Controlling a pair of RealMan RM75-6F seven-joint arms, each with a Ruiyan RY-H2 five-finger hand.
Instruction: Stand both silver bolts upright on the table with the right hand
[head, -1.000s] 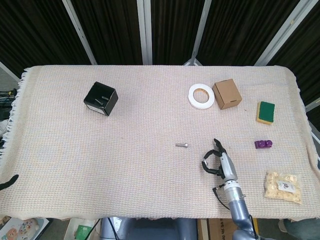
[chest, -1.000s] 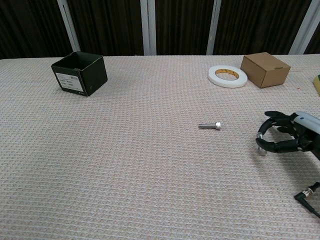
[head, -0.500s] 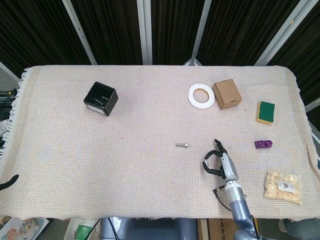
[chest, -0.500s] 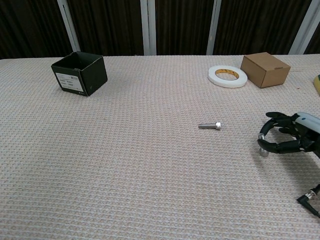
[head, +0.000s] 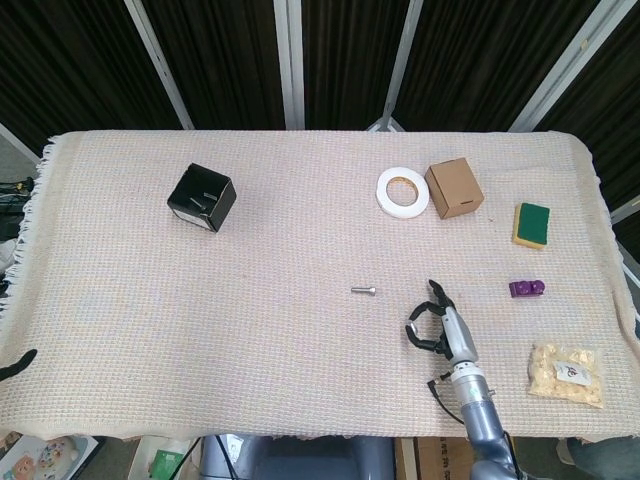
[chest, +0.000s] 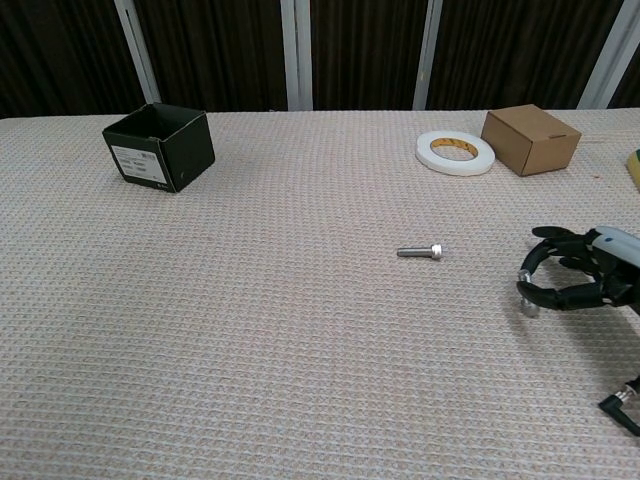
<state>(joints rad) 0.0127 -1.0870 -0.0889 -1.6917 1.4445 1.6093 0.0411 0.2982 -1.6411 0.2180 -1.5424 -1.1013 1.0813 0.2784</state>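
One bolt lies flat on its side near the middle of the table, apart from everything else; it has not been stood up. The second bolt shows as a small silver piece at the fingertips of the right hand, low against the cloth at the right side. The hand's fingers curl round in a ring and appear to pinch this bolt between thumb and a finger, seemingly holding it upright on or just above the table. Whether it already stands on its own cannot be told while the fingers are on it. So, by my judgement, the task is less than half done: the first bolt is being set down, and the lying one is untouched.

Of the left hand, only a black fingertip is in view, at the left edge of the head view.

For room: the right hand works near the near edge of the table, at the right. In the head view a purple block and a snack bag lie further right of it, well apart. The stretch of cloth between the hand and the lying bolt holds nothing, so a reach leftward looks unobstructed. The tape roll, cardboard box, sponge and black box sit far back, out of the way.
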